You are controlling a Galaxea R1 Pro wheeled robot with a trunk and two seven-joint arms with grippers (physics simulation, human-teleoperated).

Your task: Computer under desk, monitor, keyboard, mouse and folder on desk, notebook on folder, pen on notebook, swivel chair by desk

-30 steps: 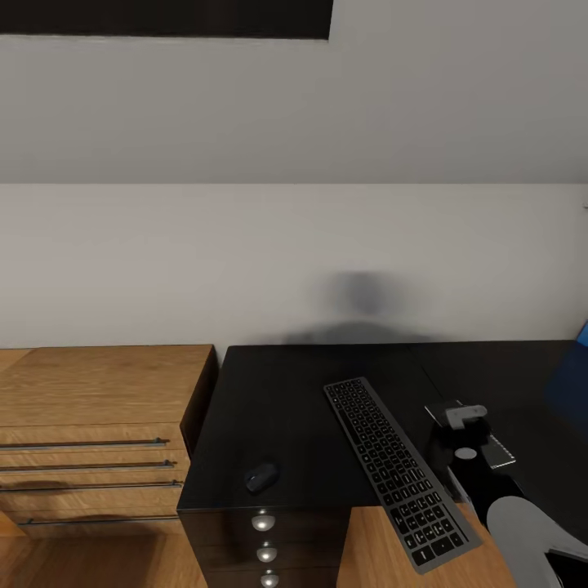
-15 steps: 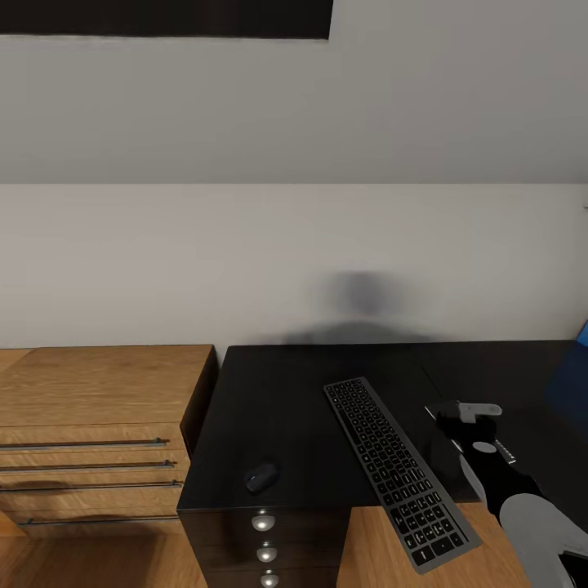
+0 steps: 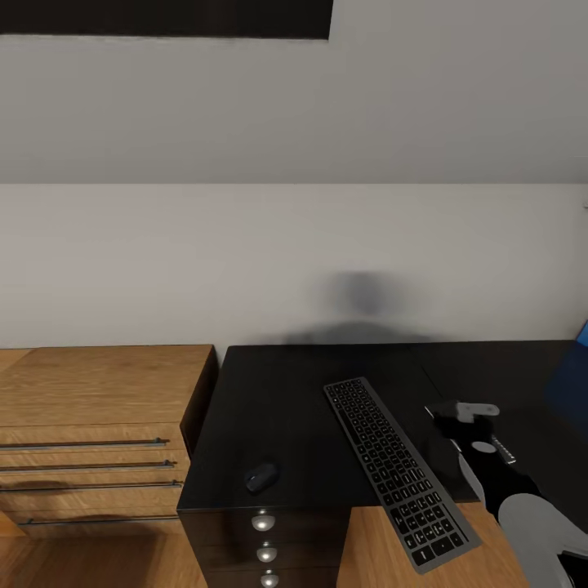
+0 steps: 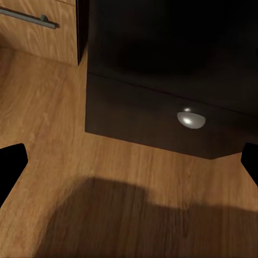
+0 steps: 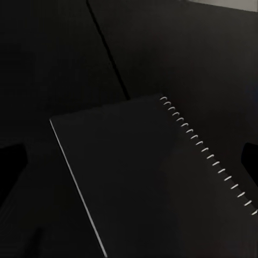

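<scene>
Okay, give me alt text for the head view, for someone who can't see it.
A black desk against a pale wall holds a dark keyboard, set at an angle with one end overhanging the front edge, and a small mouse near the front edge above the knobbed drawers. The right gripper hovers beside the keyboard; a wooden dresser stands alongside the desk.

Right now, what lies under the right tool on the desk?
Beneath the right tool lies the dark spiral-bound notebook, flat on the black desk. Whatever is under the notebook is covered, and the arm hides part of it in the head view.
</scene>
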